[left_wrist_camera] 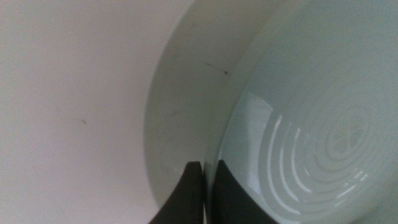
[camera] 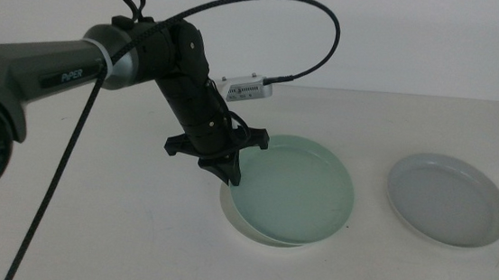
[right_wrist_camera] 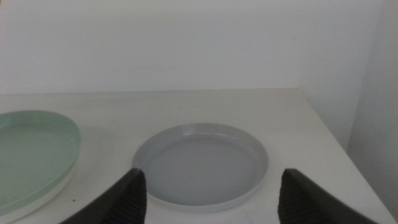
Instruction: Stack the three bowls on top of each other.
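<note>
1. A white table [camera: 132, 239] fills most of the middle view, its far edge meeting a pale wall.
2. A white bowl [camera: 244, 223] lies directly on it at lower centre, showing only as a rim crescent beneath the mint green bowl [camera: 295, 191].
3. A light grey bowl [camera: 446, 199] lies on the table at the right, apart from the other two.

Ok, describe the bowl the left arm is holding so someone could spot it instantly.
On the white table, follow the left gripper to the stack near the middle. It pinches the mint green bowl, tilted on the white bowl; the grey bowl sits alone.
</note>
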`<state>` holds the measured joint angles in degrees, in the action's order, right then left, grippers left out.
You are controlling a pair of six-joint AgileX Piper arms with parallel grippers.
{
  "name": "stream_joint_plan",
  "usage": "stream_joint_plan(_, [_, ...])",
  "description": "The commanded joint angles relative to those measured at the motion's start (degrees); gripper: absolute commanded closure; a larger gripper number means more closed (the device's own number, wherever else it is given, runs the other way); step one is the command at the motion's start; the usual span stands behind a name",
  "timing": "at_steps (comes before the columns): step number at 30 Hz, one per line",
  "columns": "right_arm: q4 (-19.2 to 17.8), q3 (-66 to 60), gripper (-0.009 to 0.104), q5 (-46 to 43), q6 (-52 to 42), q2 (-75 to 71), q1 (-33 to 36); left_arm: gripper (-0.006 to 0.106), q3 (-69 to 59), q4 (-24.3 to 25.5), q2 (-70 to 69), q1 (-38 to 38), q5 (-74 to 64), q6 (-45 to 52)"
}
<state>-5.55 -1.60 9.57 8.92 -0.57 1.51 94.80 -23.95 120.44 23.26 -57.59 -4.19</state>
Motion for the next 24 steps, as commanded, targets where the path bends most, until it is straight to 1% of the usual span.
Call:
stream_joint_plan(1, [-0.82,0.32,0.041,-4.65,-0.61,-1.56,0.10,0.099,1.95,-2.13,-2.95,0.26,1.19,-0.17])
stream_joint_plan(4, [-0.82,0.32,0.041,-4.65,-0.61,-1.56,0.10,0.095,1.95,-1.76,-2.83,0.26,1.07,-0.17])
stream_joint_plan(5, [-0.82,0.32,0.041,-4.65,-0.61,-1.56,0.10,0.087,1.95,-1.14,-2.83,0.26,1.07,-0.17])
stream_joint_plan(6, [-0.82,0.32,0.041,-4.65,-0.61,-1.56,0.10,0.081,1.95,-0.89,-2.83,0.26,1.07,-0.17])
stream_joint_plan(8, [-0.82,0.32,0.041,-4.65,-0.61,-1.56,0.10,0.062,1.95,-0.30,-2.83,0.26,1.07,-0.17])
stream_joint_plan(11, [-0.82,0.32,0.041,-4.65,-0.61,-1.56,0.10,0.026,1.95,0.30,-2.89,0.33,0.86,-0.17])
stream_joint_plan(14, [-0.82,0.32,0.041,-4.65,-0.61,-1.56,0.10,-0.004,3.16,0.34,-3.55,-0.04,-1.00,0.09])
stream_joint_plan(16, [-0.82,0.32,0.041,-4.65,-0.61,-1.56,0.10,-0.004,4.58,0.34,-4.71,-0.44,-3.34,0.83])
stream_joint_plan(18, [-0.82,0.32,0.041,-4.65,-0.61,-1.56,0.10,-0.004,6.40,1.36,-6.90,-0.73,-5.65,2.03])
stream_joint_plan(21, [-0.82,0.32,0.041,-4.65,-0.61,-1.56,0.10,-0.004,7.77,4.77,-11.41,-1.23,-8.83,2.76])
stream_joint_plan(24, [-0.82,0.32,0.041,-4.65,-0.61,-1.56,0.10,-0.004,7.77,9.19,-16.82,-1.32,-10.44,2.09])
